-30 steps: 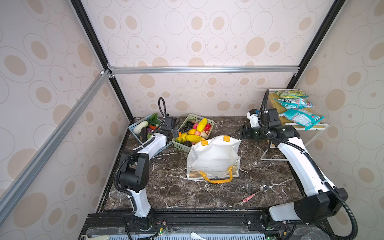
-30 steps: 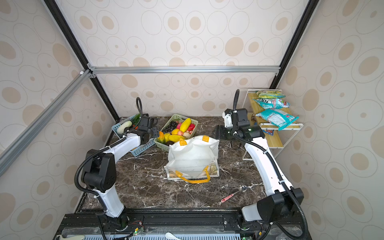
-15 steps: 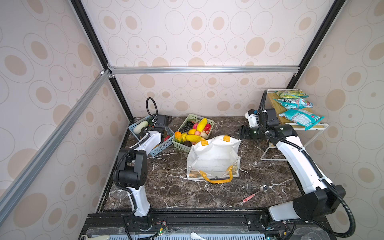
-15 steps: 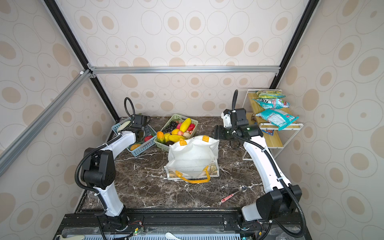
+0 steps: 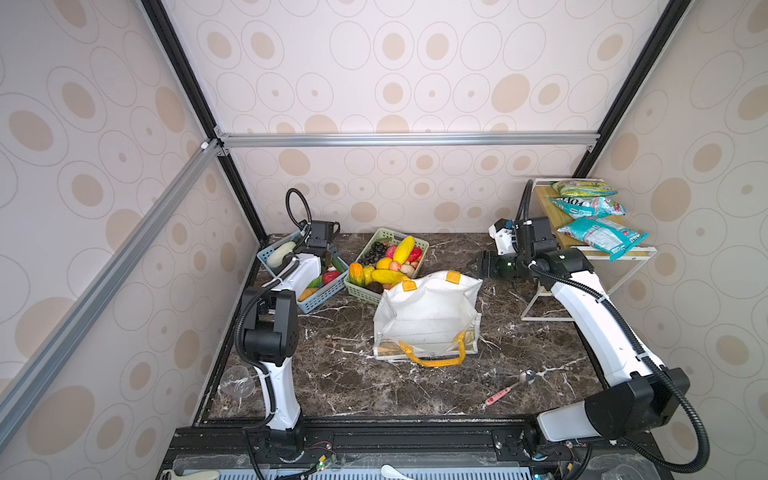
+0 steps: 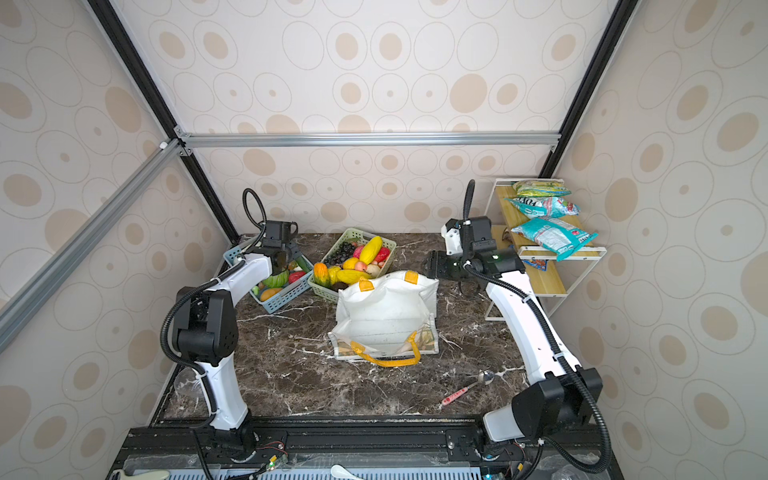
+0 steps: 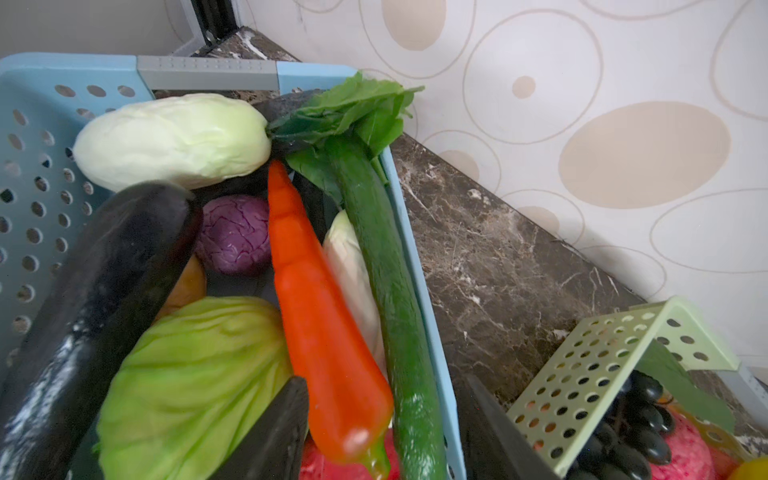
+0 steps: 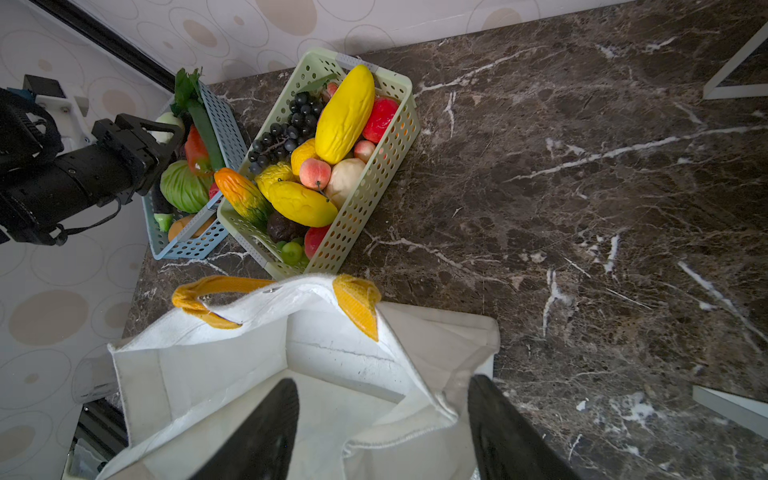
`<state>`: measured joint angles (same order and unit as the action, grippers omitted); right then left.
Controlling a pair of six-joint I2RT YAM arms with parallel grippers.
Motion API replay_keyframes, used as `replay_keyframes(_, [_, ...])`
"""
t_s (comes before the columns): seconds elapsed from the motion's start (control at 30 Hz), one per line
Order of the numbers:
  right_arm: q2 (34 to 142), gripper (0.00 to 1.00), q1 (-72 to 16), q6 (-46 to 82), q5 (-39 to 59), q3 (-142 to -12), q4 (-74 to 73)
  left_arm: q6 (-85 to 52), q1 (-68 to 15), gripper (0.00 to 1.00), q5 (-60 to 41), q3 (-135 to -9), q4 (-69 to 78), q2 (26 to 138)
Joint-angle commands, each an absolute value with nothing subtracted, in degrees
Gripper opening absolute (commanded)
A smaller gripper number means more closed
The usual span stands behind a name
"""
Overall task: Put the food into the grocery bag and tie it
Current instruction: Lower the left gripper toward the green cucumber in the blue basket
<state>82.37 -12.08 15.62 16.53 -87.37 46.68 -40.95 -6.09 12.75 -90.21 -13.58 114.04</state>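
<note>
Swung over the blue slotted plastic basket [image 7: 25,166], my left claw [image 7: 384,382] narrows astride the orange toy carrot [image 7: 316,299], ungripped; right claw [image 8: 384,384] wide.

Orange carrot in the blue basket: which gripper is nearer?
Left. The left gripper hangs over the blue basket, its open jaws straddling the carrot at its thick end. The right gripper is off at the grocery bag rim, beyond the green basket.

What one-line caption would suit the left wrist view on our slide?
Open left gripper around an orange carrot and green cucumber in the blue basket.
</note>
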Motion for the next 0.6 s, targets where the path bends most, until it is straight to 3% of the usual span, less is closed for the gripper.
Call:
replay_keyframes(0.0, [82.4,0.67,-11.8,15.9,16.7,-87.9,46.8,-41.8,-4.4,0.57,10.4,-94.2,-13.1,116.5])
replay_keyframes(0.27, [84.0,0.67,-11.9,16.3,16.8,-88.7,46.1,-41.6,-2.2,0.61,4.2,-99.8,-11.5,123.1])
replay_keyframes(0.57, [84.7,0.67,-11.9,15.9,15.9,-90.7,46.9,-41.8,-1.2,0.59,0.5,-103.1,-9.6,127.4])
